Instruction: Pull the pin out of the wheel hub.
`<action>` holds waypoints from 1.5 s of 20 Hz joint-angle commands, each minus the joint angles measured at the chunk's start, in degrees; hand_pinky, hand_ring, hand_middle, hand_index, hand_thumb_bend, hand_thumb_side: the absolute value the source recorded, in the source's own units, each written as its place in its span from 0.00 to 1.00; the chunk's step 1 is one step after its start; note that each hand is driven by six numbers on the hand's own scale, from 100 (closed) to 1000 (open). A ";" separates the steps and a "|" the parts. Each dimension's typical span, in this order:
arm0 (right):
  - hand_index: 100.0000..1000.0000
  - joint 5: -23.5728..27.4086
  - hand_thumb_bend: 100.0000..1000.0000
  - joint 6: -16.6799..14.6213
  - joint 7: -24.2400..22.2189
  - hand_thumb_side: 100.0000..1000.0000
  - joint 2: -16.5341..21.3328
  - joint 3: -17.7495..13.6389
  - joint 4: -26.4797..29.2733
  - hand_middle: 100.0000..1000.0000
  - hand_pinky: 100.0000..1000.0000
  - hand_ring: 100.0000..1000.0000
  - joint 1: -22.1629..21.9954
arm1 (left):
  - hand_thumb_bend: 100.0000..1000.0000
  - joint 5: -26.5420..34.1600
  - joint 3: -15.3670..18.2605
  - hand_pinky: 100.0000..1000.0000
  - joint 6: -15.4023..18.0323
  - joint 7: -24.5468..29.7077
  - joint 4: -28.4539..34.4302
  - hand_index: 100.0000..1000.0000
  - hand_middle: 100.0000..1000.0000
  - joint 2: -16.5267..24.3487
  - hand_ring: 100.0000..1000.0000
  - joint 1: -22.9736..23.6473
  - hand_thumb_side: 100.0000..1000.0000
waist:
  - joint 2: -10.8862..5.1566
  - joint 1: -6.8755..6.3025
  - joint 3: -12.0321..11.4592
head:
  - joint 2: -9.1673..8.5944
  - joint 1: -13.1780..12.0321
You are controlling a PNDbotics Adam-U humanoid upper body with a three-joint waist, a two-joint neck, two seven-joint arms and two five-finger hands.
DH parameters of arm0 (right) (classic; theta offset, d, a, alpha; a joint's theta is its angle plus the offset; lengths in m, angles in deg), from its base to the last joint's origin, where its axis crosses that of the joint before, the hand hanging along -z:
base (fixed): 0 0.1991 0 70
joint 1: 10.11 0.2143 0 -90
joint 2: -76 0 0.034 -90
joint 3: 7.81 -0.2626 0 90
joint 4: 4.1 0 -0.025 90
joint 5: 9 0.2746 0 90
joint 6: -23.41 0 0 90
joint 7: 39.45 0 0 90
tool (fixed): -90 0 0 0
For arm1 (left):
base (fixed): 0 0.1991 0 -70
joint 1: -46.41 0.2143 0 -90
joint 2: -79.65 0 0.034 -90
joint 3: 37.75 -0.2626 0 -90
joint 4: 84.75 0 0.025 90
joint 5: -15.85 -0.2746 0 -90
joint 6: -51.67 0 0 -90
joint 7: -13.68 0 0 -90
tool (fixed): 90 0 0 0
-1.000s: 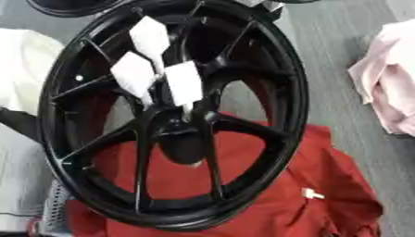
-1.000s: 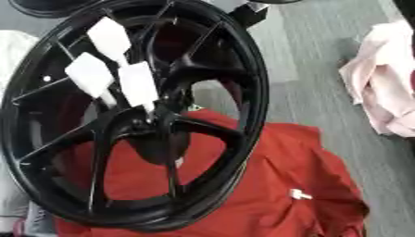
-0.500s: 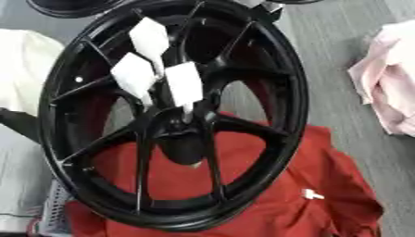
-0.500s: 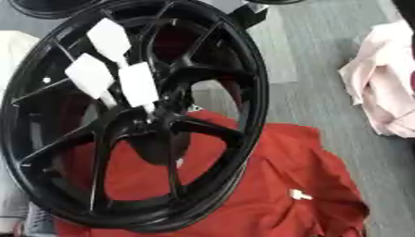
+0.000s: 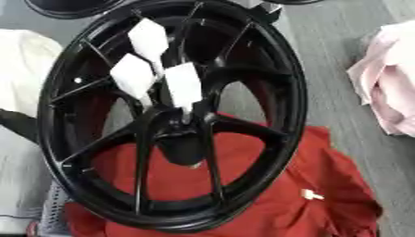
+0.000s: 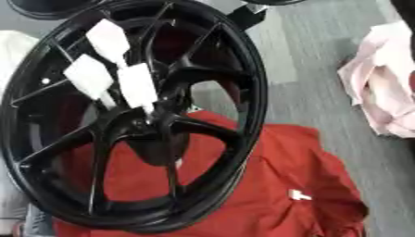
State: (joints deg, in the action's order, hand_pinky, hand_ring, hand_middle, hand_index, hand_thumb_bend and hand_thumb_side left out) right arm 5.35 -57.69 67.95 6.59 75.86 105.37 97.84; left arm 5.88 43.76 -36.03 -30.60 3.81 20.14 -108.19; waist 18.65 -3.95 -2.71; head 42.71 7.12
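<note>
At the left edge I see a white cloth (image 5: 24, 60), and below it something dark and grey that I can't make out. Neither of my hands shows in either eye view, so I cannot tell whether the fingers are open, closed or gripping anything.

Centre-left, the black wheel (image 5: 284, 83) fills most of the frame, standing tilted on its rim. Its lower edge sits on a red cloth (image 5: 324, 185). Three white blocks (image 5: 182, 85) cluster just above the hub (image 5: 182, 125), upper middle of the wheel. Each sits on a thin stem running down toward the hub (I take these to be the pins, but the pin bodies are too small to confirm).

My risk read:
- The wheel looks propped, not flat. A sideways tug on a pin could rock or tip it off the red cloth.
- The blocks sit close together, so I could pinch the wrong one or two at once.
- A block may come off and leave the pin seated.

At the far right lies a pink cloth (image 5: 389, 88), well apart from the wheel on the grey carpeted floor.
</note>
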 commanded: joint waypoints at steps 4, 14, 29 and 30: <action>0.58 0.14 0.00 0.16 -0.17 0.55 1.48 -0.16 0.95 0.51 0.73 0.60 0.75 | 0.00 -2.93 -4.16 0.82 0.43 5.72 3.95 0.86 0.72 0.89 0.77 -1.53 0.56 | -1.81 0.03 0.25 | -0.55 -0.20; 0.58 0.23 0.00 0.18 -0.42 0.55 1.41 0.10 0.89 0.51 0.73 0.60 0.93 | 0.13 -4.12 -12.36 0.83 2.40 6.26 5.96 0.87 0.75 -0.34 0.79 -2.32 0.51 | -1.81 -0.19 0.55 | -0.86 -0.67; 0.58 0.43 0.00 0.19 -0.80 0.56 1.13 0.41 0.99 0.51 0.73 0.60 0.92 | 0.22 -6.69 -17.85 0.83 5.28 6.26 1.45 0.87 0.75 -4.61 0.79 -4.81 0.40 | -1.87 -0.23 0.89 | -1.02 -0.90; 0.58 0.45 0.00 0.18 -0.80 0.56 1.10 0.40 0.99 0.51 0.73 0.60 0.92 | 0.23 -6.95 -18.04 0.83 5.49 6.26 1.19 0.87 0.75 -4.78 0.79 -4.89 0.38 | -1.86 -0.26 0.91 | -0.99 -0.97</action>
State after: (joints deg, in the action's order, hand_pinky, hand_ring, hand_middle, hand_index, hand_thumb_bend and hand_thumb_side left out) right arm 5.53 -57.42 67.25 6.56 76.58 105.38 98.09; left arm -0.80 25.47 -30.97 -24.30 5.12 14.53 -111.74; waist 18.56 -4.43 -1.84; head 42.21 6.33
